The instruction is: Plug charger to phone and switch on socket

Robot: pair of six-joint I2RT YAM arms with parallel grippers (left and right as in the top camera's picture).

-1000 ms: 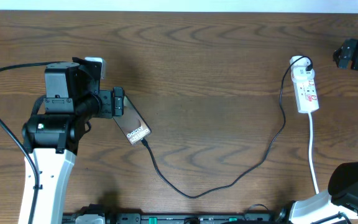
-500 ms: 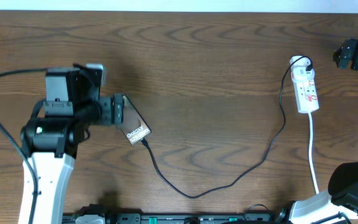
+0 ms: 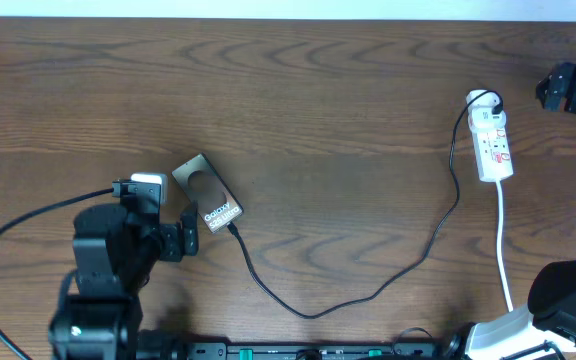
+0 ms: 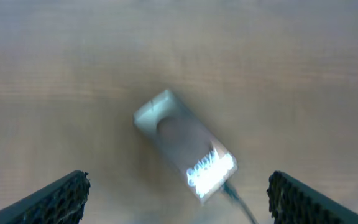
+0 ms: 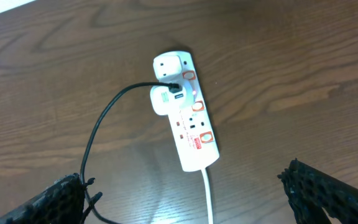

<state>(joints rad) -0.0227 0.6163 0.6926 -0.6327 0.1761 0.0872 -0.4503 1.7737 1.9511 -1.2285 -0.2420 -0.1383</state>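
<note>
Trailing from phone (image 3: 206, 193), charger (image 3: 308, 312) reaches socket (image 3: 494, 148), left hand (image 4: 179, 185) apart, right hand (image 5: 185, 186) apart

**Socket slanted on the counter, tool spread wide**

The white socket (image 5: 188, 118) lies slanted on the wooden counter (image 5: 303, 74), whose edge shows at top left. The black charger (image 5: 104, 130) curves from a white adapter plugged into it. Its white cord (image 5: 209, 199) runs downward. The right tool (image 5: 184, 177) is spread wide.
</note>
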